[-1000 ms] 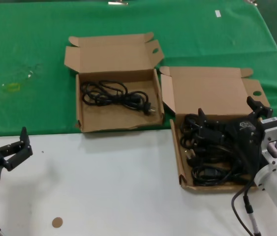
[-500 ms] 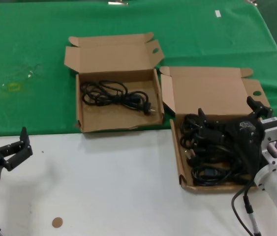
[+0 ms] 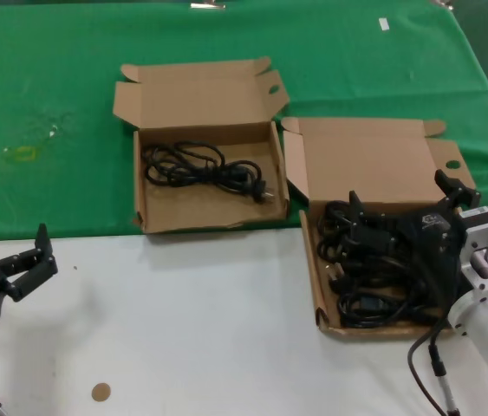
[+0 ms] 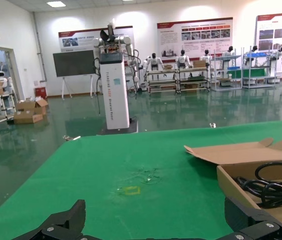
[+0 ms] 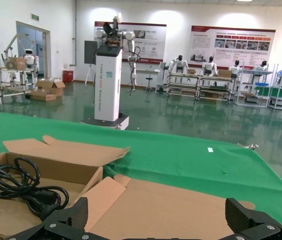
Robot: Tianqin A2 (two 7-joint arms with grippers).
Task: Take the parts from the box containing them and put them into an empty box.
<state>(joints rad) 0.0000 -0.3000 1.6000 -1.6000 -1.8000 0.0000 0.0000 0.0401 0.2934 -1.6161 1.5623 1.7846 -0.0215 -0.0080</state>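
Note:
The box with the round-holed tab (image 3: 310,260) sits at the right and holds several black power cords (image 3: 369,269). My right gripper (image 3: 404,204) hovers over these cords, open and empty; in the right wrist view (image 5: 158,220) only this box's lid (image 5: 171,205) shows between the jaws. The box with the oval-holed tab and wavy front rim (image 3: 139,204) sits left of it and holds one cord (image 3: 204,169), which also shows in the right wrist view (image 5: 20,190). My left gripper (image 3: 27,264) is parked open and empty at the near left.
The left box lies on a green cloth (image 3: 53,104) that borders the white table (image 3: 191,329) in front. A yellow mark (image 3: 20,154) is on the cloth at the left. A small brown disc (image 3: 100,392) lies on the white table near me.

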